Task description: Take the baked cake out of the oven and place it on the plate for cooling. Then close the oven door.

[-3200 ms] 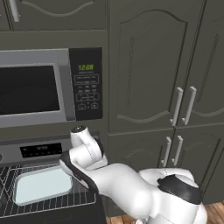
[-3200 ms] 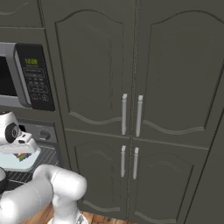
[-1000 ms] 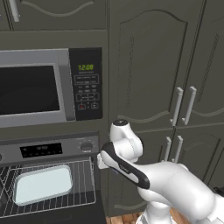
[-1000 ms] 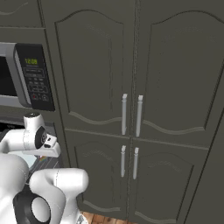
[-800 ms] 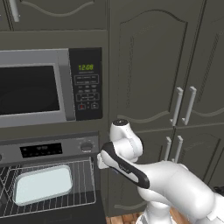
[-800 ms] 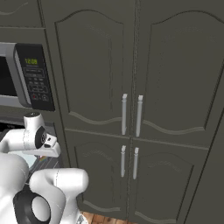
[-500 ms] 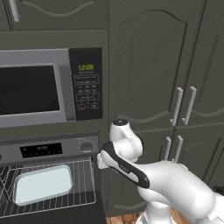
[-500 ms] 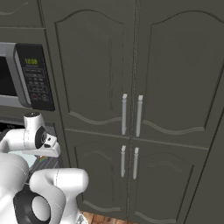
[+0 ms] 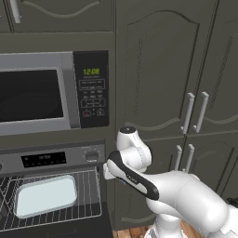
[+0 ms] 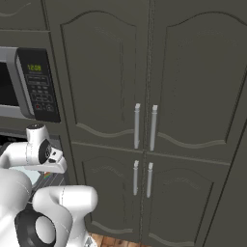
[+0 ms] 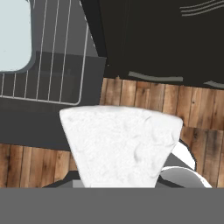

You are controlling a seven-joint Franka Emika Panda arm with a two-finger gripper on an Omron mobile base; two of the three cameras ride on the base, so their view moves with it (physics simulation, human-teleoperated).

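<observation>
The oven (image 9: 51, 158) stands open below the microwave, its wire rack (image 9: 88, 204) pulled out. The oven door (image 11: 39, 124) lies folded down flat under the rack. A pale blue rimmed tray (image 9: 45, 195) rests bare on the rack. My gripper (image 9: 109, 171) hangs to the right of the rack and points down at the floor. In the hand view a white, rough-surfaced wedge, the baked cake (image 11: 120, 146), sits between the jaws and hides the fingertips. The gripper is shut on it. The plate is out of view.
A silver-framed microwave (image 9: 42, 95) with a green clock sits above the oven. Tall dark cabinet doors (image 10: 144, 125) with silver handles fill the wall to the right. Wooden floor (image 11: 144, 98) lies below the hand, beside the oven door's edge.
About three seconds ago the hand was low over the tray on the rack; it has since drawn back up and to the right. Over the last second nothing has moved.
</observation>
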